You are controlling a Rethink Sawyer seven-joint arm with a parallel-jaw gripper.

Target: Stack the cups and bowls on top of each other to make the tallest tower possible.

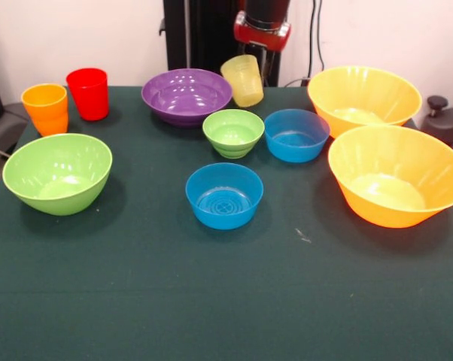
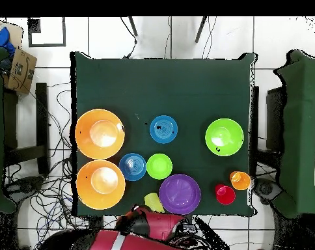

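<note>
My gripper [image 1: 262,62] comes down at the table's far edge and is shut on the pale yellow cup [image 1: 243,80], which hangs tilted beside the wide purple bowl [image 1: 186,95]. In the overhead view the gripper [image 2: 146,211] and yellow cup [image 2: 153,202] sit at the bottom edge. The orange cup [image 1: 45,108] and red cup [image 1: 88,93] stand far left. The small green bowl [image 1: 233,132], two small blue bowls [image 1: 296,134] [image 1: 224,195], the large green bowl [image 1: 58,173] and two very large orange bowls [image 1: 363,98] [image 1: 396,175] all stand apart. No tower stands.
The dark green table [image 1: 211,301] has open cloth along its near side. The black pedestal [image 1: 196,34] rises behind the purple bowl. A grey object with a black knob [image 1: 445,116] sits off the table's right edge.
</note>
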